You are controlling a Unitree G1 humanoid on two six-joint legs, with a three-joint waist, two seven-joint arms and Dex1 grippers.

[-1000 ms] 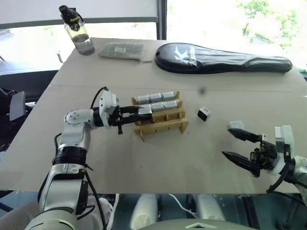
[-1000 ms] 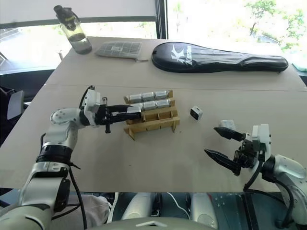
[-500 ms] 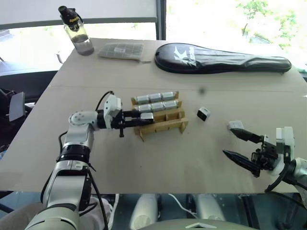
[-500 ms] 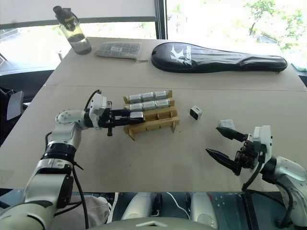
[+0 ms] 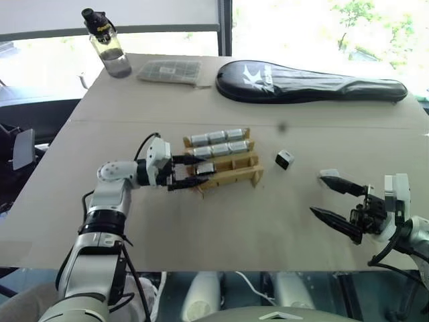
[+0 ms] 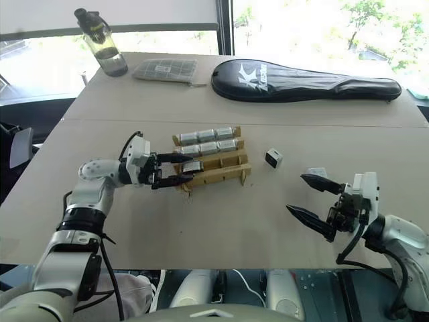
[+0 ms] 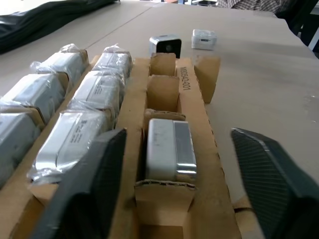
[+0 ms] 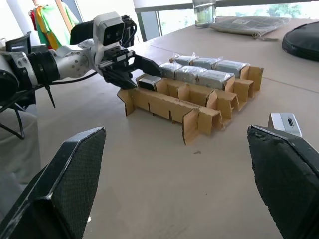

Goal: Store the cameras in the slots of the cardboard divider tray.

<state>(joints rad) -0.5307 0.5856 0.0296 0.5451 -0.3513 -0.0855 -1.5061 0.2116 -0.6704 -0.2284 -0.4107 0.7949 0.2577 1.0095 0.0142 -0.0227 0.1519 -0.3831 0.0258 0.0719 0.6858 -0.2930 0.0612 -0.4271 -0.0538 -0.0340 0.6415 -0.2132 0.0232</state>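
- Since a second ago the left gripper (image 5: 191,170) has let go: its two black fingers then pinched a silver-grey camera (image 7: 168,148) over the tan cardboard divider tray (image 5: 244,174); now they stand spread on either side of it, and the camera sits in the end slot of the near row.
- That tray lies mid-table, its two far rows filled with six plastic-wrapped silver cameras (image 5: 217,137) (three to a row); the near row keeps two slots empty.
- Step in hand, as I judge it: releasing the seventh camera, seated but with the fingers not yet clear.
- One loose black-faced cube camera (image 5: 285,159) lies at about three o'clock from the tray, well apart from it; a small white one (image 6: 314,172) lies further out the same way, just by the upper fingertip of the right gripper (image 5: 332,197).
- The right gripper's fingers gape wide, holding nothing, hovering near the table's front edge.
- Next move calls for drawing the left fingers back without nudging the tray, then a pick of a loose camera, the right arm being nearer.
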